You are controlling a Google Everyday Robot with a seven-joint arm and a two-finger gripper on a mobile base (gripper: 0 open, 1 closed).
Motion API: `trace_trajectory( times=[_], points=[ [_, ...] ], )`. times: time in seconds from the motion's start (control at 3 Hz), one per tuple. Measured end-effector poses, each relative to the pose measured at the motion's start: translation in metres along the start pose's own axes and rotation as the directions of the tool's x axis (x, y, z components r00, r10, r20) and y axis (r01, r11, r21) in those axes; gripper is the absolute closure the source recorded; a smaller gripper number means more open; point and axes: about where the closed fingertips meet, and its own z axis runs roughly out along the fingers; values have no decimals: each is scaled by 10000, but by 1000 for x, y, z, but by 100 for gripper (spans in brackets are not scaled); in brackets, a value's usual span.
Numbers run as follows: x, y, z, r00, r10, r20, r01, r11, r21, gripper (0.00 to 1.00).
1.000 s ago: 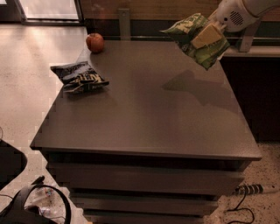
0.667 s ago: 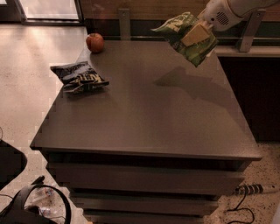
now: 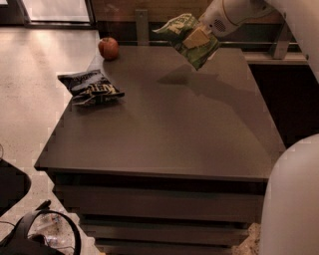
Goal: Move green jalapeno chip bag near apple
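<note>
The claw (image 3: 197,38) has moved toward 9 o'clock since a second ago, and the green jalapeno chip bag (image 3: 178,25) has gone with it. The bag's dark shadow (image 3: 180,77) on the bench (image 3: 174,129) has slid the same way. The apple (image 3: 108,48) and the black chip bag (image 3: 92,88) have stayed where they were.

The claw is clamped on the green bag and holds it up in the air, tilted, above the far side of the bench at about 12 o'clock. The bag does not touch the bench. The apple is at 9 o'clock from the bag, still some way off.

The apple sits right at the far left corner of the bench, at 11 o'clock, close to both edges. The black chip bag lies at 9 o'clock, and part of it hangs over the left edge. Between the apple and the green bag the bench top is bare. The middle and the near side are bare too, so there is lots of room.

Only one tan finger (image 3: 195,38) of the claw shows on the front of the bag. The other one is hidden behind it. The white arm (image 3: 234,11) is cut off at the top of the picture. A big white part of the robot (image 3: 291,199) covers the near right corner at 5 o'clock.
</note>
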Motion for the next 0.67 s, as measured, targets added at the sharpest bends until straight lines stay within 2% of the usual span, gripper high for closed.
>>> trace_trajectory(
  times=[0.67],
  points=[
    [-11, -16, 74, 10000, -40, 55, 41, 9999, -105, 100]
  ],
)
